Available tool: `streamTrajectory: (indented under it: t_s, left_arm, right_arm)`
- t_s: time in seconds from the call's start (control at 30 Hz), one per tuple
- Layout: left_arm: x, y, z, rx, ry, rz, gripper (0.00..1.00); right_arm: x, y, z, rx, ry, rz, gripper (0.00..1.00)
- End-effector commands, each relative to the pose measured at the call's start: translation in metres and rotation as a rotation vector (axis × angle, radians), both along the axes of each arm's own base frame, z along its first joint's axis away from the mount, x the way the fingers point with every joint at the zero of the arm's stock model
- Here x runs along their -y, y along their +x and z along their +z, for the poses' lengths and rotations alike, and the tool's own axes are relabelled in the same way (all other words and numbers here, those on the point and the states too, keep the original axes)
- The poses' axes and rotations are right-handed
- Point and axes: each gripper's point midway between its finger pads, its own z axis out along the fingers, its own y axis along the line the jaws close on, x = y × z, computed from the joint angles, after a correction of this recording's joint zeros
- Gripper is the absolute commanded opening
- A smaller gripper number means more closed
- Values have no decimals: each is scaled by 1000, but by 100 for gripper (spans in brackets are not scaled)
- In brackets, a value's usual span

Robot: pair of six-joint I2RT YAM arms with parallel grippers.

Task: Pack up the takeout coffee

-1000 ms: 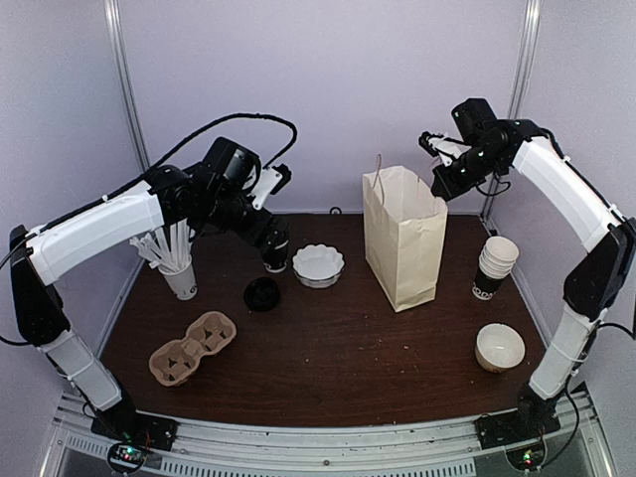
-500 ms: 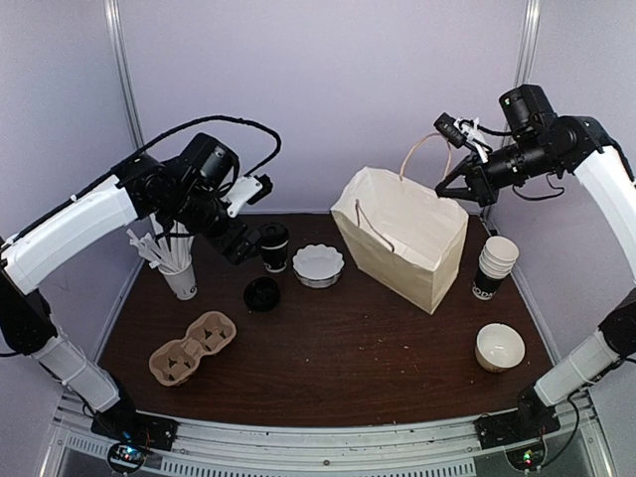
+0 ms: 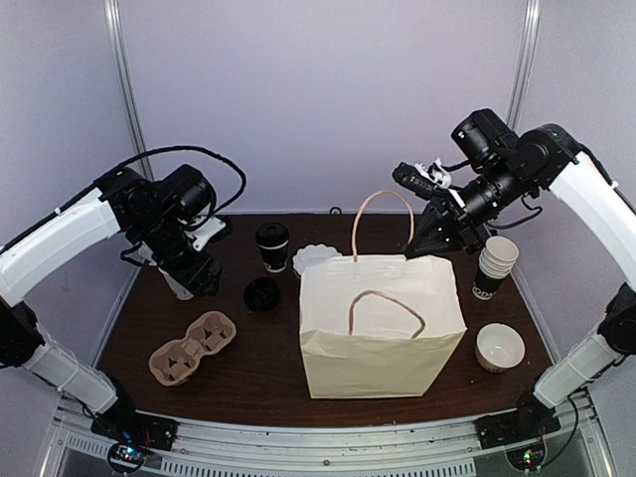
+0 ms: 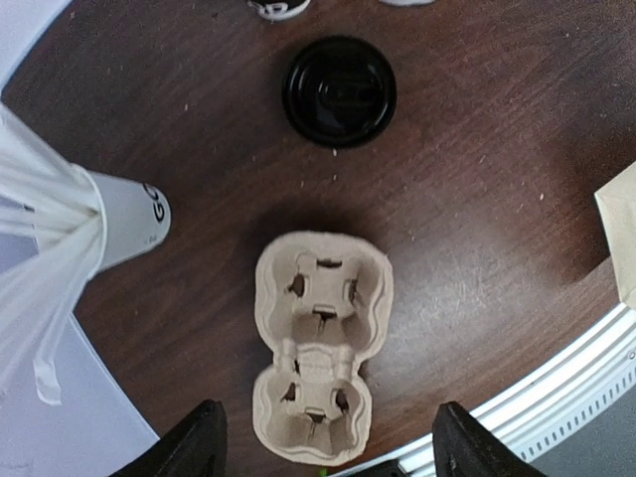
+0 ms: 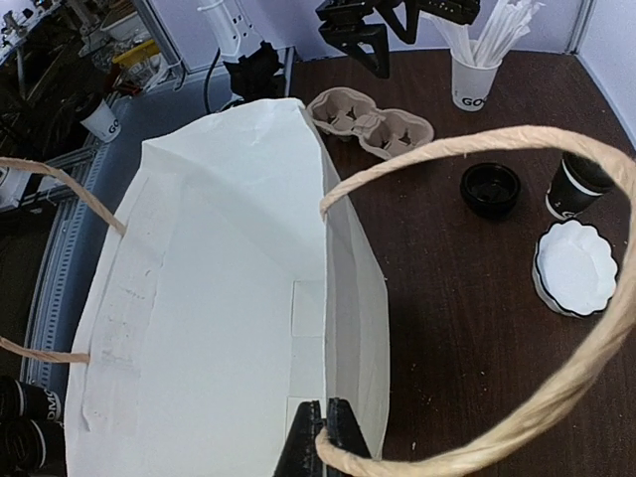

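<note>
Paper bag: moved from the back right to the front middle of the surface; stood upright, mouth open.
Right gripper: clamped shut on the bag's rear top edge, beside a handle.
Left gripper: drawn back from the coffee cup; jaws apart and empty, above the cup carrier.
Coffee cup: stood lidded at the back, behind the bag's left corner, clear of both grippers.
Meaning: bag likely positioned for loading; cup not yet grasped or packed.
</note>
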Motion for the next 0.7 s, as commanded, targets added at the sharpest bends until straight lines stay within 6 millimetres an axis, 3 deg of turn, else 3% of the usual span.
streamTrajectory:
  t_s: [0.0, 0.2, 0.37, 0.67]
  left_arm:
    - [-24, -40, -21, -173, 16, 116, 73]
    - [-37, -58, -61, -235, 44, 142, 68]
    - [-41, -53, -91, -253, 66, 113, 67]
    - [-40, -50, -116, -377, 108, 79, 63]
  right_arm:
    - [-13, -4, 0, 0, 23, 102, 0]
    - [-15, -1, -13, 1, -8, 144, 0]
    - [-12, -1, -16, 20, -15, 150, 0]
    - [-12, 3, -18, 38, -3, 140, 0]
